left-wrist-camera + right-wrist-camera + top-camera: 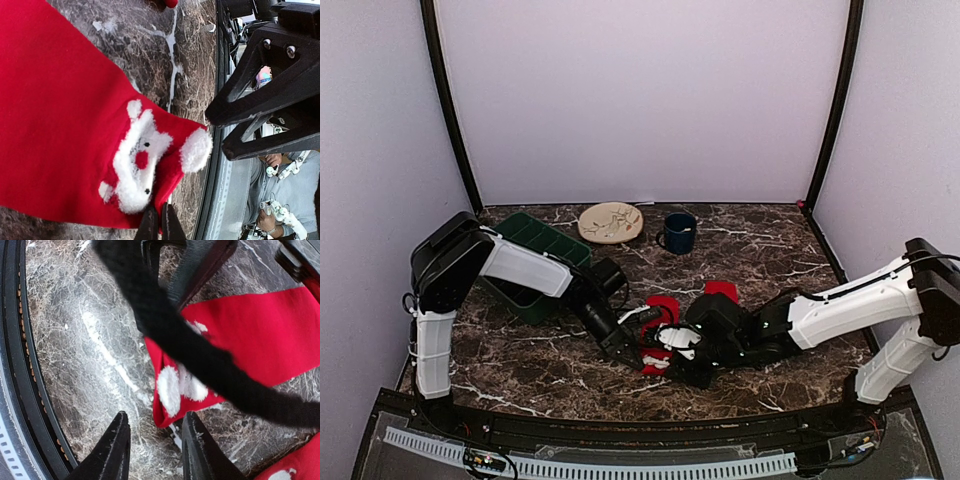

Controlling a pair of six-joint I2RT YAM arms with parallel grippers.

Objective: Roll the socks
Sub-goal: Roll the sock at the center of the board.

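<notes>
Black marble veined with white is the table [520, 375] under me, and both my bases are bolted at its near edge. My left arm [525, 265] stands up from its base, folds at the top, and its white forearm slopes down and to the right toward the middle of the table. My right arm [845, 305] mirrors it, bent high at the right side with its forearm reaching low and to the left, so my two wrists nearly meet.

The socks [663, 310] lie between them on the marble, bright red, about midway across the table. My left gripper [160, 227] is low over the surface, its fingers pressed together on the edge of the Santa sock [60, 125], which lies flat and has a white fluffy face and pompom near that edge. My right gripper [157, 455] hovers just beside the same end of the fabric with its fingers [119, 450] spread. The sock's red corner reaches into the gap, and the pompom is a little beyond the tips. A blurred black band crosses that wrist view close to the lens, and I cannot tell what it is.

Farther back, a dark green bin [535, 255] sits behind my left forearm. A cream plate [611, 222] and a dark blue mug [678, 232] stand near the back wall.
</notes>
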